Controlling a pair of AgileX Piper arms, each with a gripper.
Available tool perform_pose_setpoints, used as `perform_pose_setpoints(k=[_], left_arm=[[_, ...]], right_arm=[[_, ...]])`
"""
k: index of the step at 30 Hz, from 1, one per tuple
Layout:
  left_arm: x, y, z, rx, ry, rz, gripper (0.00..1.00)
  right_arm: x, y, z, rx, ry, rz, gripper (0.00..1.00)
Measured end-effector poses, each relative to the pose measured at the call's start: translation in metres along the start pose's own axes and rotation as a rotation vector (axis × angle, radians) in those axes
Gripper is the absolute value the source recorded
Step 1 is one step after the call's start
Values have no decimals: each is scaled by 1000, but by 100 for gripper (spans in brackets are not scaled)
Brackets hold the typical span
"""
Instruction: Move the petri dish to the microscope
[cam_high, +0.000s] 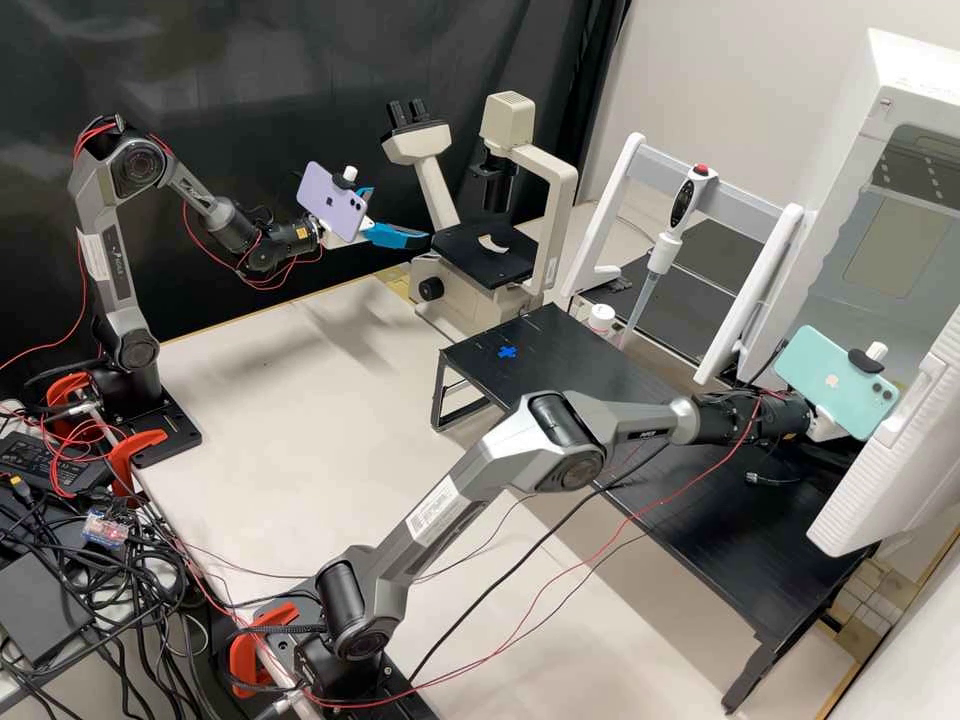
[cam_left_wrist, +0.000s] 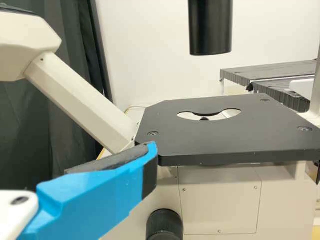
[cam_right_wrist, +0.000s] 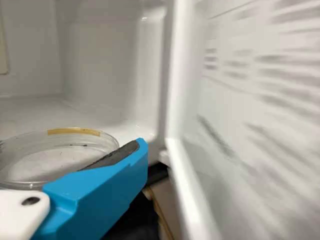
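The dish (cam_right_wrist: 45, 165) is in the white box (cam_right_wrist: 100, 60), right at my right pincer (cam_right_wrist: 72, 144); whether I have it clamped I cannot tell. My left pincer (cam_high: 401, 214) stands apart by the microscope (cam_high: 568, 200). I judge the dish light, stiff, slick and brittle: best squeezed gently across its side wall. Its rim is partly covered and partly cut off, and the door (cam_right_wrist: 250, 120) blurs.

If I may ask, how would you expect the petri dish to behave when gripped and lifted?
The petri dish looks clear and thin-walled, so it is probably stiff and light, but might crack if squeezed hard. It seems smooth and glossy, so it may slip. Being broad and shallow, it is unlikely to tip when set flat.
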Motion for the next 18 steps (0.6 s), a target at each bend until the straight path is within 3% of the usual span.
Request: perform_pose_setpoints(k=[6, 7, 10, 16, 18], left_arm=[[0, 0, 0, 0, 0, 0, 100], [0, 0, 0, 0, 0, 0, 100], [0, 0, 0, 0, 0, 0, 100], [0, 0, 0, 0, 0, 0, 100], [0, 0, 0, 0, 0, 0, 100]], right_arm=[[-38, 0, 11, -17, -35, 44, 0], [-46, -3, 13, -38, -30, 38, 0], [-58, -17, 25, -31, -32, 4, 0], [-90, -24, 39, -53, 95, 31, 0], [-110, -21, 42, -23, 181, 55, 0]])
